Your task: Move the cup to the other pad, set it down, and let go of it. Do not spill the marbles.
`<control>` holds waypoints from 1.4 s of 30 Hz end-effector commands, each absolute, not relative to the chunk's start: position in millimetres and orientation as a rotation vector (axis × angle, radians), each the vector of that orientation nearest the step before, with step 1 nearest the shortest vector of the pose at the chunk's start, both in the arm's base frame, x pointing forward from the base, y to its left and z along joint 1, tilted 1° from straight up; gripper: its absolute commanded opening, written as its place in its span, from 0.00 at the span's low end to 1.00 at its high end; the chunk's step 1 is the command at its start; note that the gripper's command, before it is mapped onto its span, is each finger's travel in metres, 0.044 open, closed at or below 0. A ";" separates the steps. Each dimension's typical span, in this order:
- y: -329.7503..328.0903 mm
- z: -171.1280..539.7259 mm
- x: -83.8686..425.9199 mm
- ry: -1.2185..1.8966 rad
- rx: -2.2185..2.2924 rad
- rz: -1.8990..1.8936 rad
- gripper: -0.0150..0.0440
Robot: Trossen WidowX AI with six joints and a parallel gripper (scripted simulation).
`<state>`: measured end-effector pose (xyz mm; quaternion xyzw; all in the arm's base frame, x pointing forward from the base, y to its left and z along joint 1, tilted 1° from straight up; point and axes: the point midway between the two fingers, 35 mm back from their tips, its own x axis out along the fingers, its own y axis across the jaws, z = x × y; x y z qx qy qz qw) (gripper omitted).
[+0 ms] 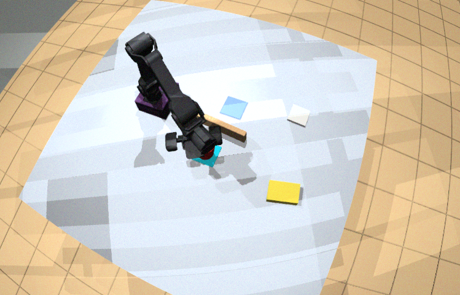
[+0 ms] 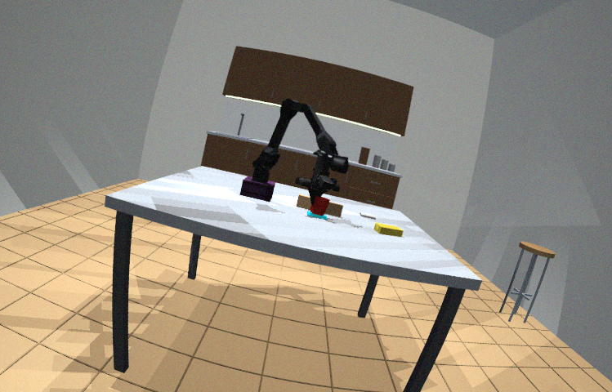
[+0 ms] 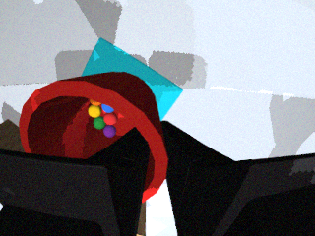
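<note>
The red cup (image 1: 206,154) (image 2: 319,206) (image 3: 133,90) is roughly upright over the cyan pad (image 1: 212,161) (image 2: 317,216) (image 3: 105,54). Its bottom is at the pad or just above it; contact is not clear. Several coloured marbles (image 3: 99,123) lie inside the cup. My gripper (image 2: 314,198) (image 3: 156,126) is shut on the cup's wall, one finger inside and one outside. In the top view the arm hides the fingertips and part of the pad. The blue pad (image 1: 233,107) lies bare on the table beyond the wooden bar.
A wooden bar (image 1: 228,128) (image 2: 333,208) stands between the two pads, close to the gripper. A yellow block (image 1: 283,191) (image 2: 387,229) and a white tile (image 1: 299,115) (image 2: 367,216) lie farther right. The arm stands on a purple base (image 1: 152,106) (image 2: 256,189).
</note>
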<state>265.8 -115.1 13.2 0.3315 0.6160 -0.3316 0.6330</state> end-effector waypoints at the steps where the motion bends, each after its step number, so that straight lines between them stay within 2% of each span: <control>1: -115.2 13.9 266.1 1.408 0.758 -0.758 0.25; 4: -115.2 13.9 266.1 1.408 0.758 -0.758 0.25; 9: -115.2 13.9 266.1 1.408 0.758 -0.758 0.47; 42: -114.0 56.9 264.6 1.412 0.753 -0.758 0.47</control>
